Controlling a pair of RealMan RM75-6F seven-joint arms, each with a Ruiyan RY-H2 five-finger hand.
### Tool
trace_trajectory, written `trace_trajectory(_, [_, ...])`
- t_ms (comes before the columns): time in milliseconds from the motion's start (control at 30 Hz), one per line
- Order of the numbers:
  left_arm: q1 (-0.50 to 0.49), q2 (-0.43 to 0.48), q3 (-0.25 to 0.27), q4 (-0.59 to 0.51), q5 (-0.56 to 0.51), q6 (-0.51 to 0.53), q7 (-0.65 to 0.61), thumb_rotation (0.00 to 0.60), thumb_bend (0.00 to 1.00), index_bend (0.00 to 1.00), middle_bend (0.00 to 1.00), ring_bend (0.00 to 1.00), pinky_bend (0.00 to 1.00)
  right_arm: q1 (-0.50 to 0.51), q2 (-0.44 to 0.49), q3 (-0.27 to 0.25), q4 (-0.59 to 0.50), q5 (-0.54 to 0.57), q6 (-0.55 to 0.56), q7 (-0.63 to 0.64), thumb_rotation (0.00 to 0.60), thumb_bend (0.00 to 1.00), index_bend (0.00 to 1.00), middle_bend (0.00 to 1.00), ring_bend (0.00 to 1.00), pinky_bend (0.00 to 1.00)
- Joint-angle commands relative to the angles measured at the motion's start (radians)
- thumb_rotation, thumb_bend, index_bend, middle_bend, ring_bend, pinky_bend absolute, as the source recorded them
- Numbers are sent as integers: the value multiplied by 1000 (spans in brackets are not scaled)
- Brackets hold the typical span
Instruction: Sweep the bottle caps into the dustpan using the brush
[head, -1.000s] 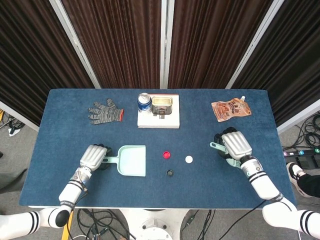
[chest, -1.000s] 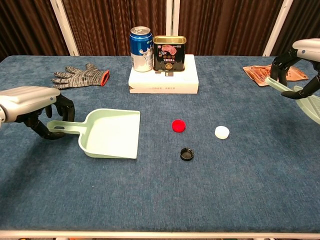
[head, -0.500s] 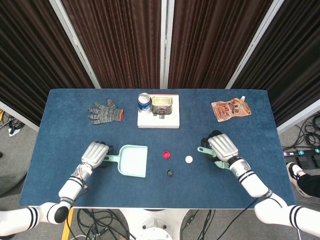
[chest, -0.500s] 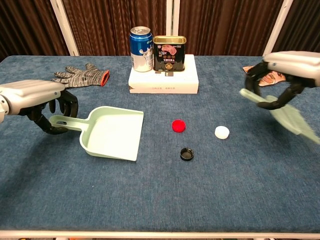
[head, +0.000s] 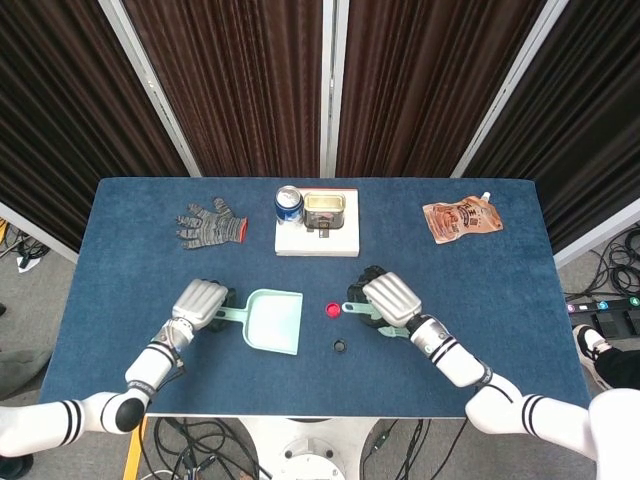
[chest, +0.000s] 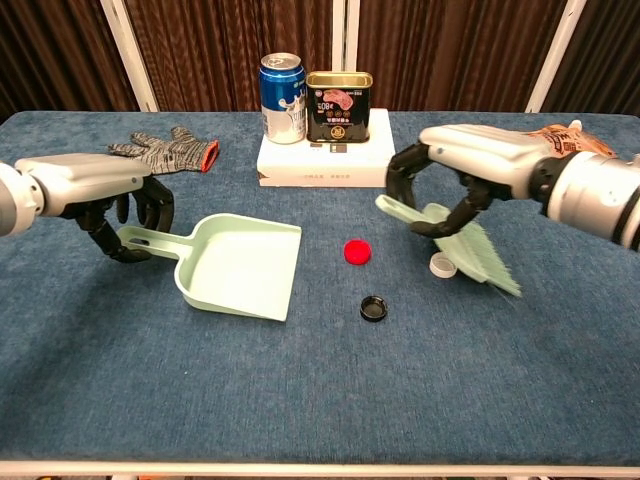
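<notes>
In the head view, the left hand (head: 201, 302) is grasping the handle of the dustpan (head: 273, 322), which is lying left of the bench's middle with its open mouth turned toward the caps, probably so that anything pushed leftward slides straight in. The right hand (head: 386, 301) is clenching the brush (head: 352, 309) and hovering just right of the red cap (head: 332, 310); the black cap (head: 340, 346) is sitting a little nearer the front edge. The white cap is hidden under the hand here. Along the back edge, the glove (head: 211, 224), the white box (head: 317, 238) carrying the blue can (head: 289, 202) and the tin (head: 323, 211), and the pouch (head: 461, 218) near the back right corner are lying well apart from the work.

Compared with a second ago, the right hand is now much closer to the middle, having travelled in from near the right edge, and the dustpan is sitting further right, its mouth nearer the red cap.

In the chest view, the left hand (chest: 95, 186) is holding the dustpan (chest: 240, 270) tilted slightly, handle raised. The right hand (chest: 470, 165) is gripping the brush (chest: 464, 243) with bristles slanting down toward the front right, touching or just beside the white cap (chest: 440, 265). The red cap (chest: 355, 251) and black cap (chest: 373, 308) are lying between pan and brush, seemingly untouched since earlier.
</notes>
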Motion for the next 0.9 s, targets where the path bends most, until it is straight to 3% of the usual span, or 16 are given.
trace_trajectory(33, [-21,3,0,-5,-23,-8,18,600,334,518,508,362,401,28,-53,-5,49,-40,23,64,600,580,644,626,291,188])
trace_trajectory(900, [-127,-56,13,-11,-105,-3,41,600,333,518,509,362,401,88,-220,-18,159,-92,116,266,600,621,646,629,290,187])
